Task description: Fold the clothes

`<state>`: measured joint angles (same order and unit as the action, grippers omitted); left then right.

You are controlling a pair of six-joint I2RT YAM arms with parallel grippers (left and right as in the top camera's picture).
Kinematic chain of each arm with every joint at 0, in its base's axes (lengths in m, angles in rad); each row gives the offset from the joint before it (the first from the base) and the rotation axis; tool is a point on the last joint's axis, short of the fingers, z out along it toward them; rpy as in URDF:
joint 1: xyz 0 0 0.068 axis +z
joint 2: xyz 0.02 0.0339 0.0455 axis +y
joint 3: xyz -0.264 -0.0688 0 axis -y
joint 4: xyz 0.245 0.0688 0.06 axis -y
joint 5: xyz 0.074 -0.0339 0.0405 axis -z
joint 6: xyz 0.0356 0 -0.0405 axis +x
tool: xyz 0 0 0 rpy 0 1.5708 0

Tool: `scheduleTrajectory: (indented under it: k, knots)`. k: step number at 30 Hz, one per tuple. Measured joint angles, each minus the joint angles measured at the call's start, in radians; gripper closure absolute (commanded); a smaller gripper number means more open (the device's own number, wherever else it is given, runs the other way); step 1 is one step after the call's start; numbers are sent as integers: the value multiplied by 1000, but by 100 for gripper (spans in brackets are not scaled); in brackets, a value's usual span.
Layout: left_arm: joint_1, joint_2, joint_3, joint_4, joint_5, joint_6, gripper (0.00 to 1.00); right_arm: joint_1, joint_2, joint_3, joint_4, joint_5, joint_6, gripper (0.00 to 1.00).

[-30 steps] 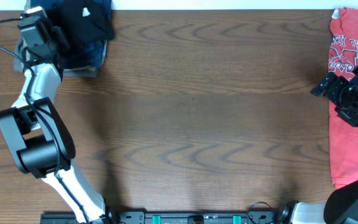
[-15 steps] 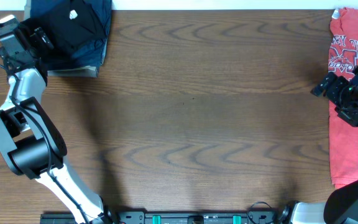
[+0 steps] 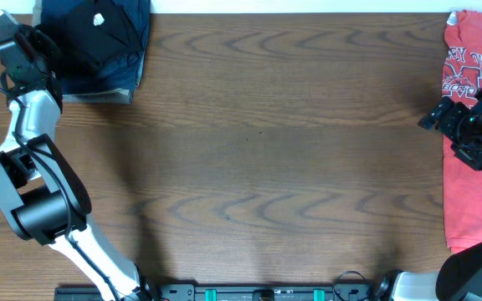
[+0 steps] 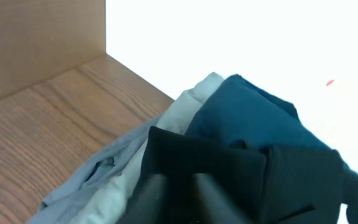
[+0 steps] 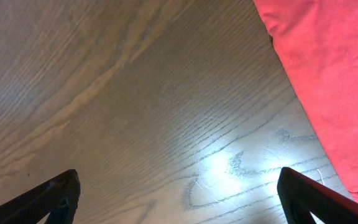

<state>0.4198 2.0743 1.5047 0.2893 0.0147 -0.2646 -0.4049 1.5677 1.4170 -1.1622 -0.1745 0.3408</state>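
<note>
- Left gripper (image 3: 43, 48) sits at the 9 o'clock edge of the black shirt (image 3: 99, 38); too blurry to tell if it's gripping.
- Shirt lies on the denim stack (image 3: 111, 79), at the table's (image 3: 258, 150) 11 o'clock corner.
- Right gripper (image 5: 176, 179) is spread wide and empty, beside the red T-shirt (image 3: 471, 176) at 3 o'clock.

Tabletop (image 3: 258, 150): bare wood runs from the left stack to the right-edge garment, a wide passage. Far-left corner is blocked by black shirt (image 3: 99, 38) atop denim stack (image 3: 136, 63), with left arm (image 3: 33, 117) alongside. Red T-shirt (image 3: 467, 209) lines the right edge. Right gripper (image 5: 176, 186) hangs over its inner border, fingers spread.
</note>
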Motion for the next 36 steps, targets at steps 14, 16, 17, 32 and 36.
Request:
scheduleTrajectory:
  k: [14,16,17,32,36]
  knots:
    - [-1,172,14,-38,8,-21,87,0,0,0,0,0,0,1]
    - [-1,175,14,-39,8,-23,83,0,0,0,0,0,0,1]
    - [-1,171,15,-39,8,-24,72,0,0,0,0,0,0,1]
    - [-7,-262,18,-284,105,-33,2,0,0,0,-1,0,0,1]
    - [-11,-410,21,-538,217,-81,2,0,0,0,0,0,0,1]
